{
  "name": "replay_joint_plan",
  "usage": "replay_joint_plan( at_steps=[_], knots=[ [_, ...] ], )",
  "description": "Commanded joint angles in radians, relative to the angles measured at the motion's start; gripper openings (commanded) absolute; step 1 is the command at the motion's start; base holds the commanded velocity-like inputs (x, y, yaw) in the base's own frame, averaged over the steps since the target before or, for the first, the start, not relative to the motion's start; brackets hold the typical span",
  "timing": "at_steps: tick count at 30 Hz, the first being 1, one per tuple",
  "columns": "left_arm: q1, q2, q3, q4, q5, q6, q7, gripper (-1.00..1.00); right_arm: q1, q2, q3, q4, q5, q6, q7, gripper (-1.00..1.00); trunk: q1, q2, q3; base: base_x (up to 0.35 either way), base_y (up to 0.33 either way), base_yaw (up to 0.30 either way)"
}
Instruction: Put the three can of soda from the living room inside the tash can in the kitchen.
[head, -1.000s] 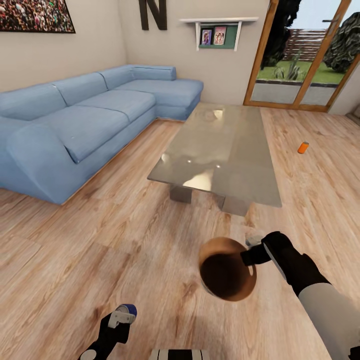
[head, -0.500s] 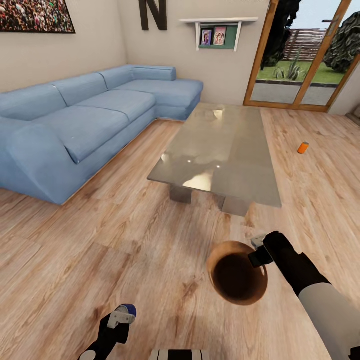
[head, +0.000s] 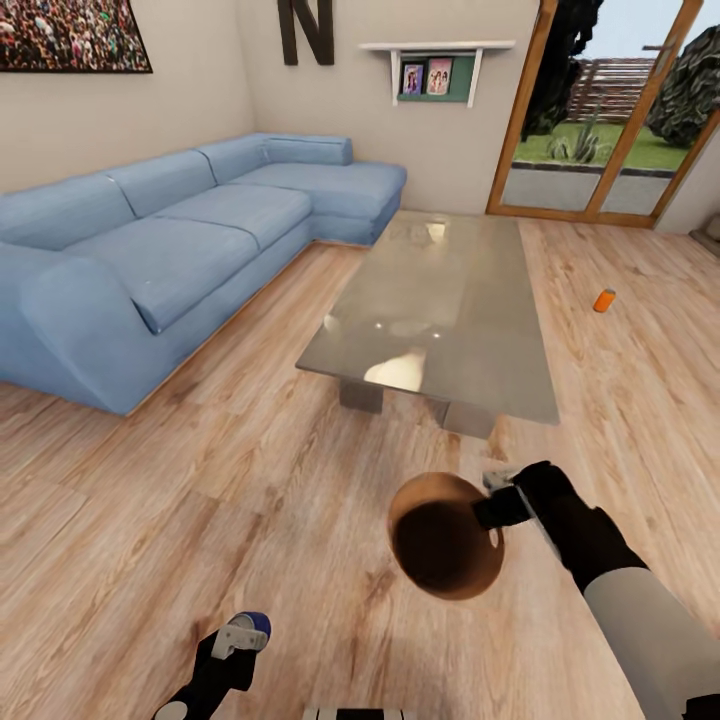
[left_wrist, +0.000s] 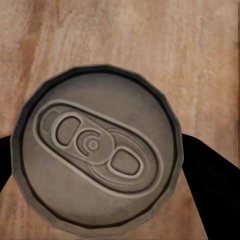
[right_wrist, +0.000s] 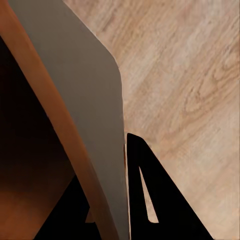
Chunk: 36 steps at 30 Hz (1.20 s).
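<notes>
The trash can (head: 445, 535), grey outside and coppery brown inside, hangs tilted above the wood floor, its mouth facing me. My right gripper (head: 497, 507) is shut on its rim. In the right wrist view the bin's wall (right_wrist: 85, 100) runs between the two dark fingers (right_wrist: 150, 200). My left gripper (head: 238, 640) sits low at the front left, shut on a soda can whose grey metal top (left_wrist: 97, 150) shows between its fingers. Another orange soda can (head: 604, 300) stands on the floor to the right of the low table.
The long grey low table (head: 440, 310) stands straight ahead in the living room. The light blue corner sofa (head: 170, 250) runs along the left. Wood-framed glass doors (head: 610, 110) are at the back right. Open floor lies between me and the table.
The bin in my right gripper swung a little right, then back left and slightly higher. The head view shifted slightly. The left arm kept its place.
</notes>
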<state>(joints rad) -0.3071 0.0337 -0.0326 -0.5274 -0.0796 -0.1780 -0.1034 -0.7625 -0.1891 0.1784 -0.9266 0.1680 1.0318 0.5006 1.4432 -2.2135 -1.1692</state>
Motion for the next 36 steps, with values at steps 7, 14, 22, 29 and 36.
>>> replay_joint_plan(
  at_steps=[7, 14, 22, 29, 36],
  knots=[
    [0.0, 0.0, -0.003, -0.001, 0.0, -0.002, 0.0, -1.0, 0.0, 0.0, 0.0, 0.0, -0.18, 0.008, 0.004, -1.0, -0.027, 0.049, 0.022, 0.0, 0.0, 0.0],
    [0.0, 0.0, -0.006, -0.001, 0.0, -0.003, 0.0, -1.0, 0.0, 0.0, 0.001, 0.0, -0.18, 0.008, 0.004, -1.0, -0.054, 0.098, 0.044, 0.0, 0.0, 0.0],
    [0.0, 0.0, -0.007, -0.001, 0.0, -0.003, -0.001, -1.0, 0.0, 0.0, 0.002, 0.0, -0.18, 0.008, 0.004, -1.0, -0.084, 0.154, 0.069, 0.0, 0.0, 0.0],
    [0.0, 0.0, -0.008, -0.001, 0.0, -0.003, -0.001, -1.0, 0.0, 0.001, 0.003, 0.0, -0.18, 0.008, 0.004, -1.0, -0.111, 0.203, 0.091, 0.0, 0.0, 0.0],
    [-0.001, 0.0, -0.008, -0.003, 0.0, -0.002, -0.005, -1.0, 0.0, 0.001, 0.003, 0.0, -0.18, 0.008, 0.004, -1.0, -0.138, 0.252, 0.113, 0.0, 0.0, 0.0]
  ],
)
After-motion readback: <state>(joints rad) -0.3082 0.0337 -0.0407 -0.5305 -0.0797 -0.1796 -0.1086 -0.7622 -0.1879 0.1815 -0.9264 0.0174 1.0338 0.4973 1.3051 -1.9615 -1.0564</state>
